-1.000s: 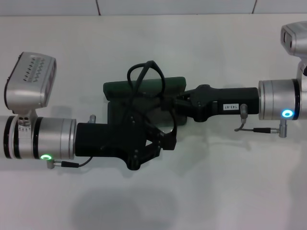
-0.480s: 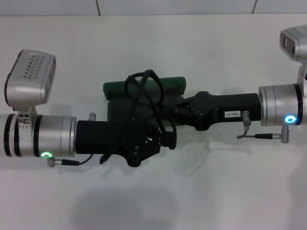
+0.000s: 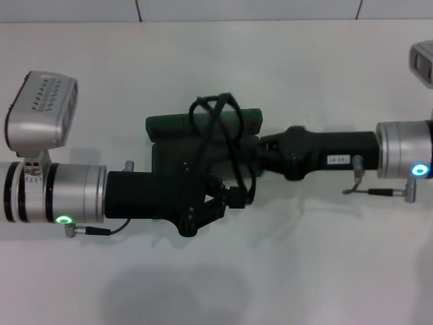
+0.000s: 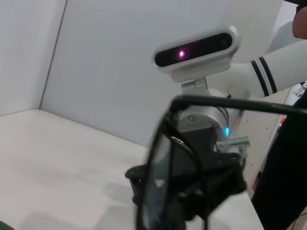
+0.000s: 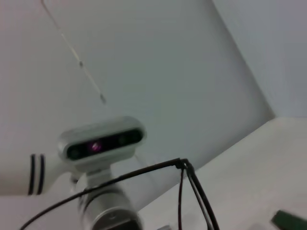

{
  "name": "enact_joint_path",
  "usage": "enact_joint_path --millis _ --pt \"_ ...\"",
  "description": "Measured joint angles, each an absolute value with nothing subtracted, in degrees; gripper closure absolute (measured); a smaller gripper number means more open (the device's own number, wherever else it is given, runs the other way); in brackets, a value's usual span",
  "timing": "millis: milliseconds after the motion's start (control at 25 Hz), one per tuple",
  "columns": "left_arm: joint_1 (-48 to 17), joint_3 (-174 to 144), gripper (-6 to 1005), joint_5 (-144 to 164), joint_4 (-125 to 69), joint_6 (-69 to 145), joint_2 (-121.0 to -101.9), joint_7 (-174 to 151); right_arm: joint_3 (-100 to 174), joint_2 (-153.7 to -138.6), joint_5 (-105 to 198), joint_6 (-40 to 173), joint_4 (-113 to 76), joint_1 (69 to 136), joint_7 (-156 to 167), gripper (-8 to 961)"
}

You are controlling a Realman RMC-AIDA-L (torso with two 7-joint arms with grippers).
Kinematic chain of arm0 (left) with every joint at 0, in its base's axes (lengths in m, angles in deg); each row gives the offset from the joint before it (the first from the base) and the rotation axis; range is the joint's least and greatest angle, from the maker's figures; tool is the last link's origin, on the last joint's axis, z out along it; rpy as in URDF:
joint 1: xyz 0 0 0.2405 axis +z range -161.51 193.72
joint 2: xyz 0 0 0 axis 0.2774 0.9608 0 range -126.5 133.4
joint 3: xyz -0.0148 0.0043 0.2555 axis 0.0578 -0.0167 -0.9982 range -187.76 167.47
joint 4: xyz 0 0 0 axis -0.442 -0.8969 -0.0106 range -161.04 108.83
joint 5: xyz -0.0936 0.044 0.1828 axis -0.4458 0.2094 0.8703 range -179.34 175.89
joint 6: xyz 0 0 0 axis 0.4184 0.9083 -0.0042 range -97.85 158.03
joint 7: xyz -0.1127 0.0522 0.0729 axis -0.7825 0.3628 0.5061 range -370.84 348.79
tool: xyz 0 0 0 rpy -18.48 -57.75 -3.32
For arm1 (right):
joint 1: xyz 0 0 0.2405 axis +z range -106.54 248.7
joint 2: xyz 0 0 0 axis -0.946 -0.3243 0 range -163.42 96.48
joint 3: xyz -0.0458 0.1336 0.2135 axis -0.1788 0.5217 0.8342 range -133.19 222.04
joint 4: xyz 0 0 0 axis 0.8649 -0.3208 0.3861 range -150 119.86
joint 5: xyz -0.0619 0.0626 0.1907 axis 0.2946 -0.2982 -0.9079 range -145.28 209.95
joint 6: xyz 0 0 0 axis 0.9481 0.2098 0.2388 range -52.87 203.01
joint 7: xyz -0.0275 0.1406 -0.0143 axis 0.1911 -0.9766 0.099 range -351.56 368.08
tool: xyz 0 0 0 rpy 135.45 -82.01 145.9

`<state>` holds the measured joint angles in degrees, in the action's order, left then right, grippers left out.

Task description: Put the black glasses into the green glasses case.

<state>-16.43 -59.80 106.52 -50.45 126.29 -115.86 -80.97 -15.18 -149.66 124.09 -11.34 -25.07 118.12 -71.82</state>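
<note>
Since a second ago, the right arm has drawn back toward the robot's right, and the thin black-framed glasses point(image 3: 218, 139) have shifted slightly that way with it. They hang above the dark green rectangular hard case point(image 3: 203, 124), which lies open on the white desk point(image 3: 284, 271) with its long axis running left to right. The glasses stand roughly upright, one lens rim looping up over the case's far edge, the other lens reaching down toward the near side. Both arms lie level, reaching in from opposite sides and meeting over the case. The left gripper point(image 3: 226, 198) sits just near of the case; its fingers are closed. The right gripper point(image 3: 254, 150) is near the frame's middle; its fingers are nearly closed.
</note>
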Motion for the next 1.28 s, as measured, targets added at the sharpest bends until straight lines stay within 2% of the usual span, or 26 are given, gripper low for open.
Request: enact_joint_path --millis 160,360,520,680,800,960,1160,1280 --pt "-16.2 -59.8 998 106.5 -50.5 127.2 -115.60 -80.9 -15.0 -149.47 121.7 -11.1 -29.2 114.3 -72.2 896" --pt "-16.1 -59.8 997 106.5 -50.5 127.9 -115.25 -80.7 -14.0 -148.48 120.6 -9.2 -35.6 108.5 -73.0 893" --pt "-16.0 -59.8 997 106.5 -50.6 129.3 -115.00 -80.4 -12.4 -147.11 120.9 -6.6 -39.1 104.1 -73.1 891" --pt "-16.2 -59.8 997 106.4 -50.7 130.3 -115.00 -80.4 -12.2 -144.78 121.1 -5.1 -39.0 102.0 -73.0 889" --pt "-16.3 -59.8 997 105.4 -50.7 131.0 -114.98 -80.4 -12.5 -144.38 121.3 -4.1 -39.2 101.4 -72.5 888" --pt "-16.1 -59.8 996 102.4 -50.6 132.4 -114.89 -80.4 -12.9 -145.20 124.3 -3.8 -39.4 102.2 -71.4 886" --pt "-16.1 -59.8 996 101.5 -50.4 132.3 -114.85 -80.4 -12.9 -147.66 127.3 -3.3 -40.0 103.8 -69.8 883" --pt "-16.1 -59.9 996 101.7 -50.4 132.3 -115.00 -80.4 -13.4 -148.63 127.6 -2.9 -40.2 104.6 -68.7 882"
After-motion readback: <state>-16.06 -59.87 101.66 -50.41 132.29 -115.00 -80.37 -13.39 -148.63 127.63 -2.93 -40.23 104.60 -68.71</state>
